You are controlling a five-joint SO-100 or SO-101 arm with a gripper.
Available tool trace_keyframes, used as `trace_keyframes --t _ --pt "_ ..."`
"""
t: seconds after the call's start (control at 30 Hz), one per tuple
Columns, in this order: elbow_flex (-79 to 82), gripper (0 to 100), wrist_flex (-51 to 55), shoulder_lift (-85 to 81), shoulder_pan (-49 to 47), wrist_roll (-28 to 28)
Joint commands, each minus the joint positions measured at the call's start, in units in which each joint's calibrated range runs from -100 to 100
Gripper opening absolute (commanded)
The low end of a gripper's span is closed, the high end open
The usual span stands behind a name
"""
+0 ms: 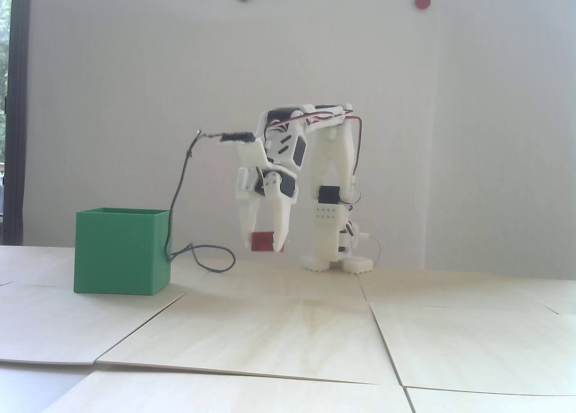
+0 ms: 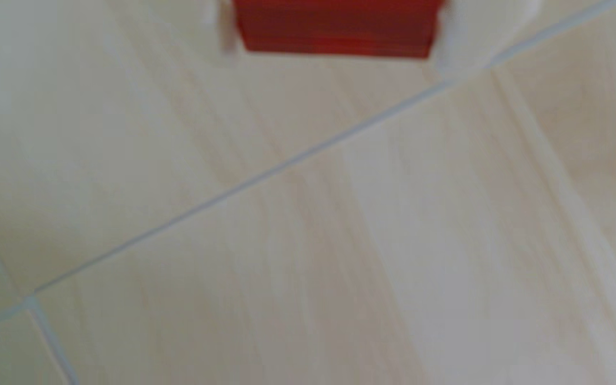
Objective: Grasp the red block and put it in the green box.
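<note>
The wrist view is blurred throughout; the red block, at twelve o'clock, is cut off by the top edge. In the fixed view, the green box hides its own interior.

Fixed view: bright, flat daylight, slightly washed out and soft, low contrast against the white wall; only faint shadows on the pale wood table, green box front face darker than its rim. Wrist view: heavily blurred and out of focus throughout, red block at the top edge smeared, panel seams soft, lower area dimmer and greyish.
</note>
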Motion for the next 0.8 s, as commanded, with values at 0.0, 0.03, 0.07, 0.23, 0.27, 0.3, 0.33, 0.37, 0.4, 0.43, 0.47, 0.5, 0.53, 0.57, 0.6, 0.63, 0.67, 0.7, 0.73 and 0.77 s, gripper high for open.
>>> trace_keyframes --t 0.0,0.03,0.07,0.23,0.27,0.3,0.33,0.37,0.4,0.43,0.47,0.5,0.53,0.57,0.6,0.63,0.67,0.7,0.73,0.77 --pt "-6.1 2 0.3 -12.0 3.9 -0.2" --pt "-6.1 2 0.0 -13.0 4.9 -0.2" --pt "-6.2 2 -0.3 -14.2 6.3 0.1" --pt "-12.4 2 0.4 -17.1 13.9 -0.1" --pt "-13.1 2 0.5 -17.1 15.1 -0.1" --pt "-13.6 2 0.5 -17.1 16.2 -0.2" --pt "-13.9 2 0.5 -17.1 17.4 -0.2" --pt "-13.9 2 0.5 -17.1 19.0 -0.1" --pt "-13.6 2 0.5 -17.2 20.2 0.1" --pt "-13.3 2 0.5 -17.2 21.4 0.1" --pt "-13.3 2 0.5 -17.4 22.6 0.2" --pt "-13.3 2 0.5 -17.5 23.7 0.2" --pt "-13.2 2 0.5 -17.5 25.4 0.3" --pt "-13.2 2 0.5 -17.5 26.4 0.3" --pt "-13.1 2 0.5 -17.5 27.0 0.3" --pt "-12.7 2 0.7 -17.4 28.0 0.3" --pt "-12.0 2 1.2 -17.4 28.7 0.3" --pt "-11.1 2 1.4 -17.4 29.5 0.3" --pt "-10.5 2 1.4 -17.4 29.9 0.3" --pt "-10.1 2 1.4 -17.2 29.9 0.3"
